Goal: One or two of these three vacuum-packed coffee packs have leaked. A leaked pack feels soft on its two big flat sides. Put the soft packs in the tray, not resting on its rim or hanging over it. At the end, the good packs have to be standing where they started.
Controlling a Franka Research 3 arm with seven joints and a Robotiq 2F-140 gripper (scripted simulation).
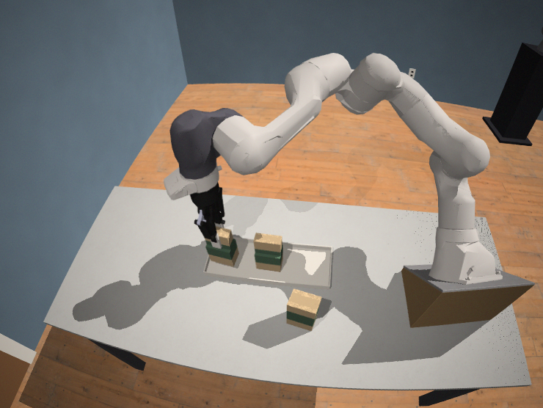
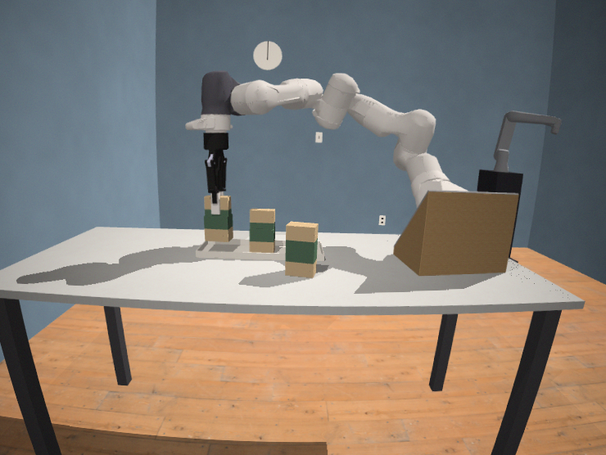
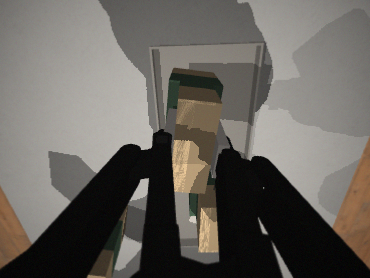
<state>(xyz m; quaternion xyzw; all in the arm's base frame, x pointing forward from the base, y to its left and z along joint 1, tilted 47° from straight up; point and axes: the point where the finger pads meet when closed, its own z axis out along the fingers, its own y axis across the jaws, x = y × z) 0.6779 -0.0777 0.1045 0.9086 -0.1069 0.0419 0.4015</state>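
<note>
A plain test room like a lab: blue-grey walls with a round white wall clock (image 2: 267, 55) high behind the end effector, orange wooden plank floor (image 2: 274, 391) below, and a white dark-legged table (image 2: 146, 288).

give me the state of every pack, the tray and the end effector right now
end effector: shut on the left pack, squeezing its top narrow
left pack: upright, held over the tray's left end; whether it touches the floor is unclear
middle pack: upright in the tray, free
front pack: upright on the table, outside the tray, free
tray: flat on the table, right end unoccupied
</note>
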